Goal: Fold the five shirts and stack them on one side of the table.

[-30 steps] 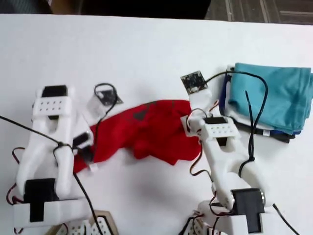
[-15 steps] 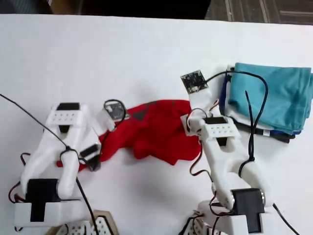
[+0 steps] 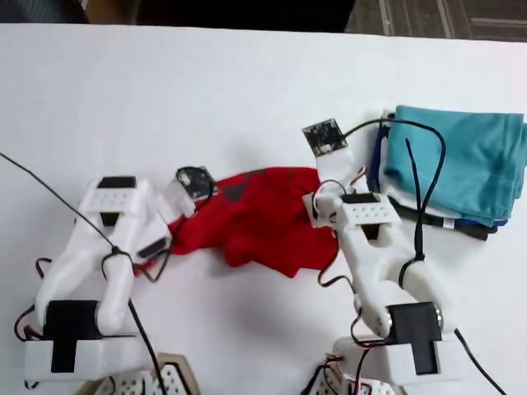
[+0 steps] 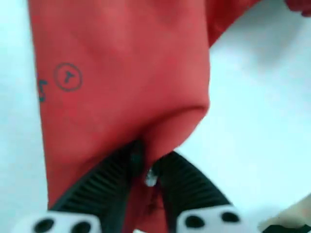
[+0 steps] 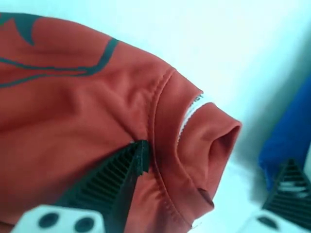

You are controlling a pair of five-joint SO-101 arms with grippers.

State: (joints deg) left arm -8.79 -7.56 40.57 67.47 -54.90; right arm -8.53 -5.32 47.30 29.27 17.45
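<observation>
Red shirt (image 4: 121,73) between left fingers (image 4: 104,182); right fingers (image 5: 121,170) straddle collar (image 5: 167,121).

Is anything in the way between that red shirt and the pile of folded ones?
Only the robot itself: the right arm stands between the red shirt and the folded stack, and its black cable drapes over the stack. Nothing else visible lies between them.

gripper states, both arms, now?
Left gripper: closed, holding the crumpled red fabric shirt.
Right gripper: open, jaws either side of the shirt's collar, gripping nothing.
</observation>
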